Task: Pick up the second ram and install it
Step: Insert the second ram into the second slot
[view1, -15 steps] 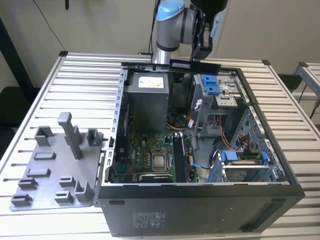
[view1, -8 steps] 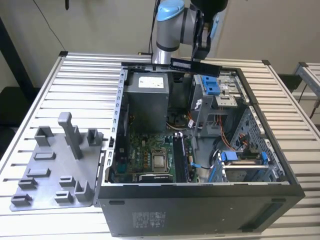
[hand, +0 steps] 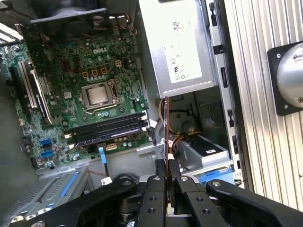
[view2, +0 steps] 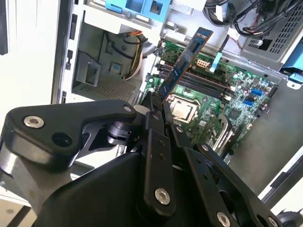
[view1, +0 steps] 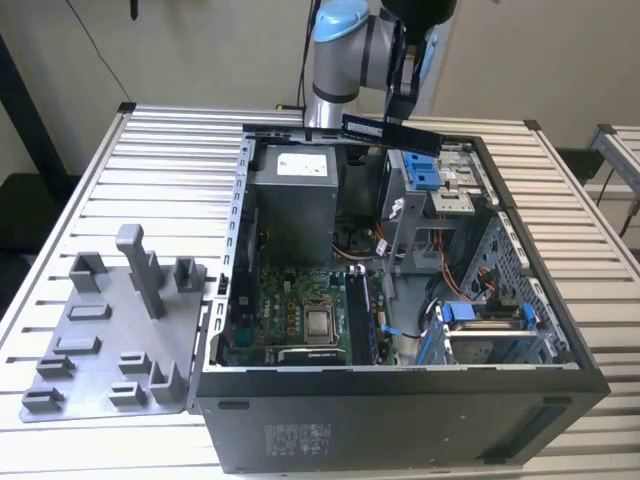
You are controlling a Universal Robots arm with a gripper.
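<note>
Tilt worries me: my gripper (view2: 155, 105), clamped on the second ram (view2: 185, 59) (high over the case (view1: 400, 410)), could miss the motherboard slot (view2: 213, 85).

table (view1: 80, 200): ribbed bare metal | fixture plate (view1: 115, 330): matt grey plastic | claw (view2: 155, 105): matt black

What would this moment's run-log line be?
end effector: shut on second ram | ram: airborne above open computer case | status: not in motherboard slot

The second ram (view2: 183, 64) is dark with a white label — the gripper (view2: 155, 105) black. Motherboard (view2: 236, 99) green; table (view1: 150, 180) silver, ribbed.
</note>
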